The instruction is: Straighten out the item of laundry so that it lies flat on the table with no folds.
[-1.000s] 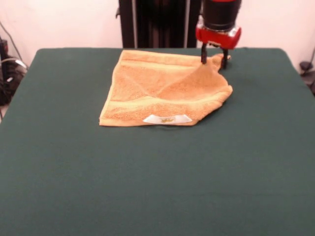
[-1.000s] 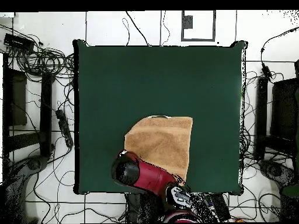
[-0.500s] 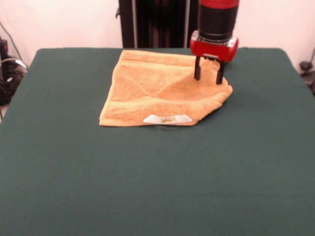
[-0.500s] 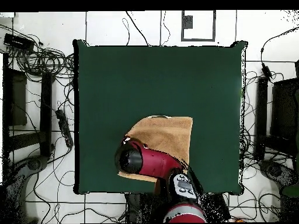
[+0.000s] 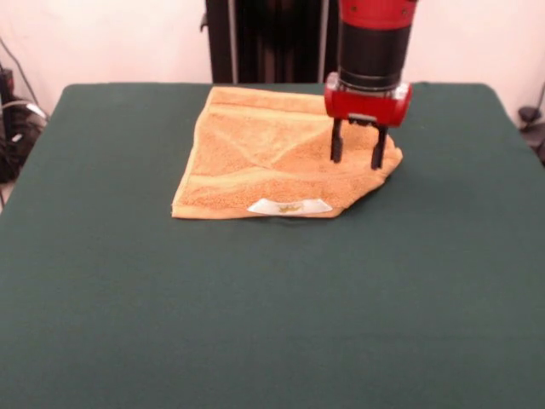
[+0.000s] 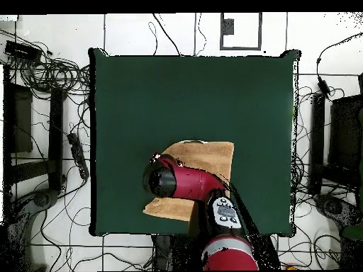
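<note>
the orange towel (image 5: 281, 158) lies rumpled near the far edge of the green desk (image 5: 255, 307), one corner folded over, white label (image 5: 289, 205) facing forward, while the gripper (image 5: 354, 158) hovers over that folded corner, jaws apart.

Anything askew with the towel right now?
Yes. The orange-tan terry towel is not flat: the corner under the open pincer is folded over in a diagonal crease, so its outline on the dark green table is lopsided.

Orange towel (image 5: 264, 158) on a dark green table (image 5: 272, 307)
The towel has a white label (image 5: 289, 206); the gripper (image 5: 355, 156) is red and black.
</note>
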Robot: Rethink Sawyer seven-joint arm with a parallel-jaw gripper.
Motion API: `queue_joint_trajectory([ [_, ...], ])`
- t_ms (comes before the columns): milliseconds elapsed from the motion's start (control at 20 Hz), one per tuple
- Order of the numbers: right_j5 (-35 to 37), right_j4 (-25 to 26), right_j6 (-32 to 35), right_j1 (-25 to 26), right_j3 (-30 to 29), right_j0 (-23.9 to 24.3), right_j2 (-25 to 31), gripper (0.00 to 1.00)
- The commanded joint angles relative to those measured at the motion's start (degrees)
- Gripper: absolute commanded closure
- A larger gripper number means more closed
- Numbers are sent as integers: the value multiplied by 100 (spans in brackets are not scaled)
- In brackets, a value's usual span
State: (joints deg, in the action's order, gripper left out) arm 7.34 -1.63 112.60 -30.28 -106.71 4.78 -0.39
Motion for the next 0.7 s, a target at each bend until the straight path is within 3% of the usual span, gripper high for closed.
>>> queue_joint_trajectory([
  [50, 928, 241, -13, 376, 723, -44, 360, 0],
  [250, 1010, 242, 105, 404, 811, -28, 448, 0],
  [700, 384, 172, 433, 861, 690, 119, 657, 0],
])
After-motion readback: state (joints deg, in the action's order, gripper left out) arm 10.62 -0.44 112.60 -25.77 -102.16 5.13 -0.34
